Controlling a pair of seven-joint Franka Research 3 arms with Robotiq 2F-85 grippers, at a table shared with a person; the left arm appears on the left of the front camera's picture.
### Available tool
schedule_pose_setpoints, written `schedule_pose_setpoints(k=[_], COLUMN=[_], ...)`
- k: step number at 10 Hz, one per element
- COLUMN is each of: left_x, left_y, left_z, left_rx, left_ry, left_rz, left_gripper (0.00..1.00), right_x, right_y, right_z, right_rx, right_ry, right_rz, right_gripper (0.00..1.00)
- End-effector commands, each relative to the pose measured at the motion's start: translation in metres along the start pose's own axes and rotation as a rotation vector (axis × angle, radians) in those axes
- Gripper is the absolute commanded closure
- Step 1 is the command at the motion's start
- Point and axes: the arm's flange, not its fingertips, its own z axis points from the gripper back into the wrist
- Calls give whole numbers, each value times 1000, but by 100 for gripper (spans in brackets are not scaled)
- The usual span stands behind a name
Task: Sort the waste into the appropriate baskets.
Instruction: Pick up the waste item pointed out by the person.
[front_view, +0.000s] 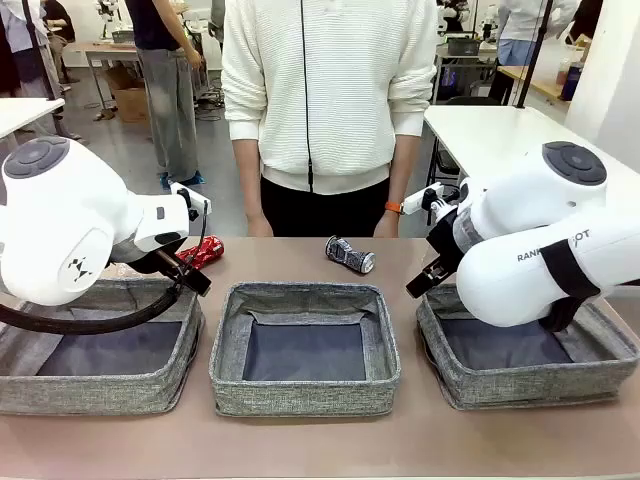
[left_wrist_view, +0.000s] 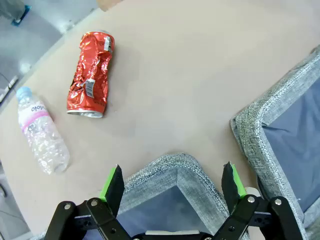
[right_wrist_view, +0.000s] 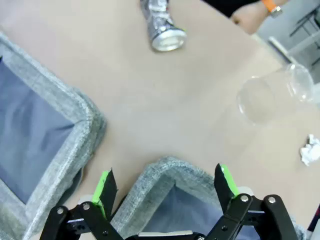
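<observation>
Three baskets stand in a row at the near edge: left basket (front_view: 100, 392), middle basket (front_view: 305, 395), right basket (front_view: 520, 385). The bottoms that show are bare, so sorting appears not yet begun. The left gripper (left_wrist_view: 173, 171) hangs over the far corner of the left basket, jaws spread wide and holding nothing. The right gripper (right_wrist_view: 164, 175) hangs likewise over a corner of the right basket, also released.

The waste lies on the table (front_view: 290, 262) beyond the baskets. The bottle (left_wrist_view: 42, 132) and red can (left_wrist_view: 90, 75) lie side by side, near but apart, ahead of the left gripper. The cup (right_wrist_view: 272, 95), printed can (right_wrist_view: 162, 25) and wad (right_wrist_view: 311, 149) lie ahead of the right gripper.

Likely first step: each gripper takes its nearest piece.
- Span a can across its crushed waist, not its length.
- Close gently on bottle and cup (thin walls, prone to buckle or roll).
- Pinch the wad low.
- Lift clear of the soft rumpled rims before crossing to a basket.

Like materials probably share one basket.

The room is a workshop, with other tables and people behind. The table has a smooth tan top, and a person (front_view: 315, 100) stands at its far side, hands down by the edge.
</observation>
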Motion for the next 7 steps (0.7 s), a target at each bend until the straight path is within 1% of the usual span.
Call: schedule_pose_setpoints(k=[1,7], left_x=[0,0], left_y=[0,0], left_z=[0,0], left_rx=[0,0], left_ry=[0,0], left_rz=[0,0], left_gripper=[0,0], right_x=[0,0], right_y=[0,0], right_z=[0,0], right_rx=[0,0], right_ry=[0,0], right_rz=[0,0], right_gripper=[0,0])
